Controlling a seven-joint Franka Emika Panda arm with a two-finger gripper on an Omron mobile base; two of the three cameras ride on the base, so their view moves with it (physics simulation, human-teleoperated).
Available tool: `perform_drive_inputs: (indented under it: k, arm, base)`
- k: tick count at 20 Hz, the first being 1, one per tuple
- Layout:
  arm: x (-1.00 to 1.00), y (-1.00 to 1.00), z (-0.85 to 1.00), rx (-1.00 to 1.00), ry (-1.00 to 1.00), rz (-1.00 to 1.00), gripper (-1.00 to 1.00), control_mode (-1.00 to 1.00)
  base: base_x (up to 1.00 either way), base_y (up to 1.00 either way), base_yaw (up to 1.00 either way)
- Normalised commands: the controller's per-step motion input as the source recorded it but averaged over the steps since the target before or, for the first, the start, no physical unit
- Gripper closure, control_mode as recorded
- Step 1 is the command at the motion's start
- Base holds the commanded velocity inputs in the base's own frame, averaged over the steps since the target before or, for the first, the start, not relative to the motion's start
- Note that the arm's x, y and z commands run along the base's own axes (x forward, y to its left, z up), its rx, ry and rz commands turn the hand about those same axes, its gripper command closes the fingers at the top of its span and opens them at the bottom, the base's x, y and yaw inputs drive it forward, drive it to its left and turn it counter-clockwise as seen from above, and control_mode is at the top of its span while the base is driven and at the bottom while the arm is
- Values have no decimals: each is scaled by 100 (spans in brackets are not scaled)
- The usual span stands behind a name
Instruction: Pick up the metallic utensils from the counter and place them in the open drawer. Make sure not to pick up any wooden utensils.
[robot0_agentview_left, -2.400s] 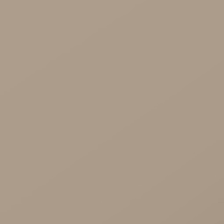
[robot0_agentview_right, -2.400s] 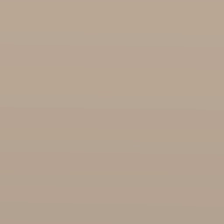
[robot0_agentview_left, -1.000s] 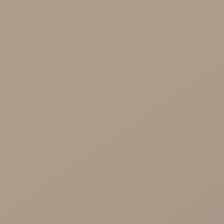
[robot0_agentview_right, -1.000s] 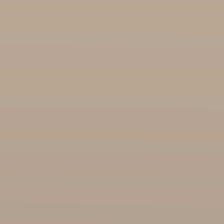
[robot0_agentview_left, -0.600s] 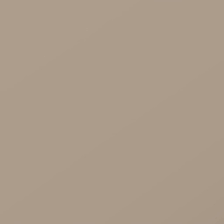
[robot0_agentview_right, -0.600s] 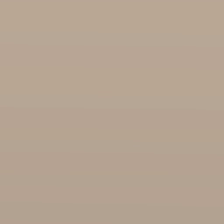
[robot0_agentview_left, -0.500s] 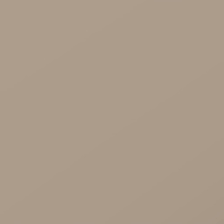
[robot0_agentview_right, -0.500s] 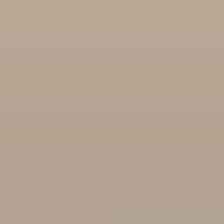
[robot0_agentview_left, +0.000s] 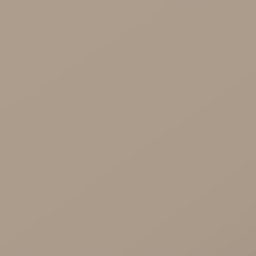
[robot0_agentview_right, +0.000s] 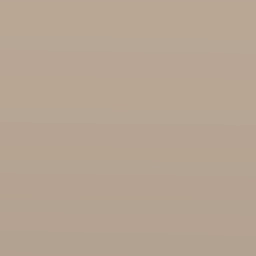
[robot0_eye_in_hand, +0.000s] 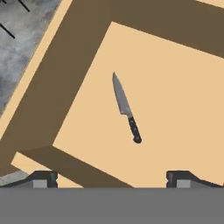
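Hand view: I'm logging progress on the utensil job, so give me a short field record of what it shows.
knife: black handle, grey blade, lying flat on the drawer floor, apart from the walls
open drawer: light wood, seen from above, inner walls in shadow
pincer: open, fingertips wide apart above the drawer, holding nothing
floor: grey surface beyond the drawer's outer edge
base views: plain tan, nothing to tell

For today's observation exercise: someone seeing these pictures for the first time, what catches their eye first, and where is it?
First, the kitchen knife, black handle and grey pointed blade, lying alone on the pale floor of the open drawer in the hand view. Next, the drawer's dark shaded walls framing it above and to the left. The gripper sits above, its two fingers spread wide and empty.
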Motion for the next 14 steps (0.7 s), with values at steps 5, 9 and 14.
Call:
perform_drive_inputs:
  k: [5, 9, 14]
  arm:
    - [-49, -1, 100, 6, 23, -21, -100, -100]
    - [-100, 0, 100, 6, 2, -20, -100, -100]
    - [-100, 0, 85, 0, -18, -12, -100, -100]
  base:
    - [0, 0, 0]
    - [0, 0, 0]
    - [0, 0, 0]
